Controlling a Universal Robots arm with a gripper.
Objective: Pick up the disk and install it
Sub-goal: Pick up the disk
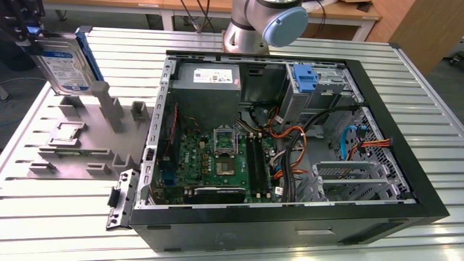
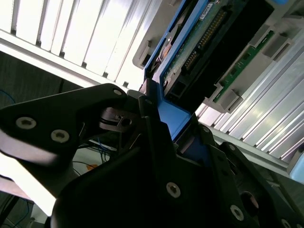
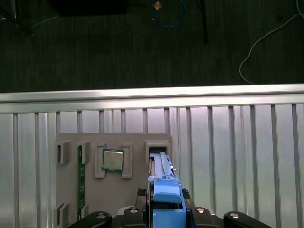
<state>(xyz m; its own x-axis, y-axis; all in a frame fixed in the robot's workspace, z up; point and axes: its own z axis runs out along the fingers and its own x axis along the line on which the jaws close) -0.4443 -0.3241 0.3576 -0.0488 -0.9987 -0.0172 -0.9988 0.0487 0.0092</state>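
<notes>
Your black claw (image 2: 175, 124) is clenched on the upper end of the flat silver hard disk with its white-and-blue label and blue plastic bracket (image 1: 64, 65), holding it upright at the exterior view's far left. The disk hangs directly below the claw. Its lower edge is just over the grey moulded holder tray (image 1: 87, 152) on the ribbed aluminium counter (image 1: 427, 98); whether it touches the tray cannot be told. In the second wrist view the blue bracket sits pinched between the black fingers (image 2: 154, 133), with the drive's green circuit board turned to the camera. In the first wrist view the disk shows edge-on over one tray slot, near a small square silver chip (image 3: 113, 160) and a green memory stick (image 3: 80, 178) seated in their own recesses. The open black computer case (image 1: 290, 228) lies just beside the tray, at the exterior view's right.
</notes>
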